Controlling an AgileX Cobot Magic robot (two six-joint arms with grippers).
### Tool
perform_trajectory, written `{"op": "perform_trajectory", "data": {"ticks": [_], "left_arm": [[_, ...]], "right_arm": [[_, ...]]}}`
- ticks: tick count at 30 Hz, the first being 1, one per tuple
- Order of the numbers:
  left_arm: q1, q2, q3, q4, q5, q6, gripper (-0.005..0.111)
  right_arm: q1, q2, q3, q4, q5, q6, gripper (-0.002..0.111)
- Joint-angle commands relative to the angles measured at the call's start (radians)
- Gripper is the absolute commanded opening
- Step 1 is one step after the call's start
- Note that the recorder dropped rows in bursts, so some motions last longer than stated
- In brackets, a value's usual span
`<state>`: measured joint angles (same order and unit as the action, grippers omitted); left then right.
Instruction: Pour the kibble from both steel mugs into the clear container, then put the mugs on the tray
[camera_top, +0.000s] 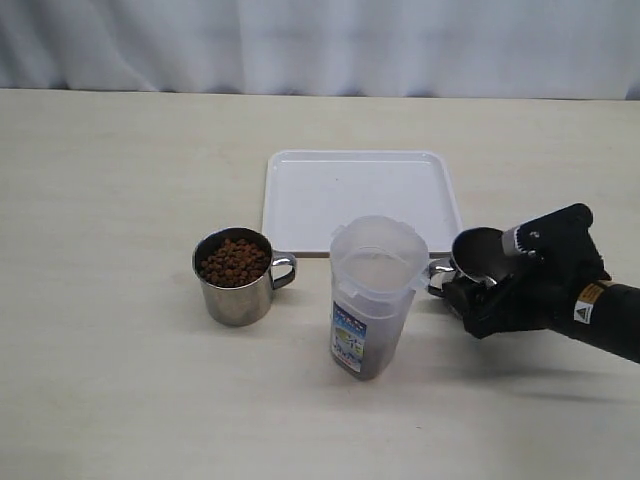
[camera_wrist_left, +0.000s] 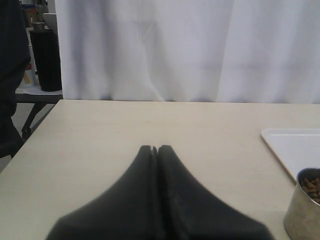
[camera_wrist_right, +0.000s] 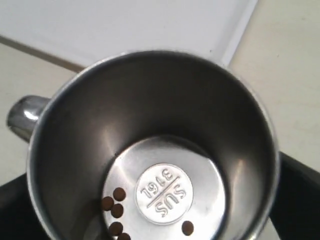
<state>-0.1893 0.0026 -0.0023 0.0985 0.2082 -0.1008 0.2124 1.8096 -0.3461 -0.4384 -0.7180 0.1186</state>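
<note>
Two mugs: the left mug (camera_top: 236, 295) is heaped with kibble (camera_top: 233, 261), too many pellets to count; the right mug (camera_top: 478, 252) holds about six. One jug (camera_top: 373, 295). One tray (camera_top: 300, 170), towards the far edge of the table (camera_top: 100, 400).

It looks like a robot test lab: a plain pale table (camera_top: 120, 400) with a pleated white curtain (camera_top: 320, 45) hung along its far edge.

I see a pale table (camera_top: 100, 400), white tray (camera_top: 350, 190) flat on it, steel mug (camera_top: 235, 298) of kibble (camera_top: 233, 262), clear container (camera_top: 372, 290) standing.
</note>
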Motion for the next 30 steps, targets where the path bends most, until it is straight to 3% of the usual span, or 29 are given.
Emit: {"op": "perform_trajectory", "data": {"ticks": [1,8,11,16,17,18,30], "left_arm": [[-0.006,-0.003,0.002,-0.003,-0.012,0.005,0.000],[-0.006,-0.003,0.002,-0.004,-0.012,0.005,0.000],[-0.006,-0.003,0.002,-0.004,-0.012,0.005,0.000],[-0.006,-0.003,0.002,-0.004,-0.012,0.005,0.000],[-0.006,-0.003,0.002,-0.004,-0.012,0.005,0.000],[-0.006,-0.003,0.002,-0.004,-0.012,0.005,0.000],[-0.006,-0.003,0.002,-0.004,-0.012,0.005,0.000]], "right_arm": [[-0.006,-0.109,0.045,0.004,0.014,0.037,0.086],[-0.006,-0.342,0.165,0.004,0.012,0.100,0.082],[-0.006,-0.488,0.227,0.004,0.012,0.147,0.064],[-0.006,-0.764,0.346,0.004,0.012,0.141,0.010],[-0.006,-0.829,0.346,0.004,0.016,0.137,0.005],[-0.001,-0.900,0.346,-0.036,0.130,0.181,0.004],[0.000,-1.614,0.346,-0.049,0.753,0.391,0.004]]}}
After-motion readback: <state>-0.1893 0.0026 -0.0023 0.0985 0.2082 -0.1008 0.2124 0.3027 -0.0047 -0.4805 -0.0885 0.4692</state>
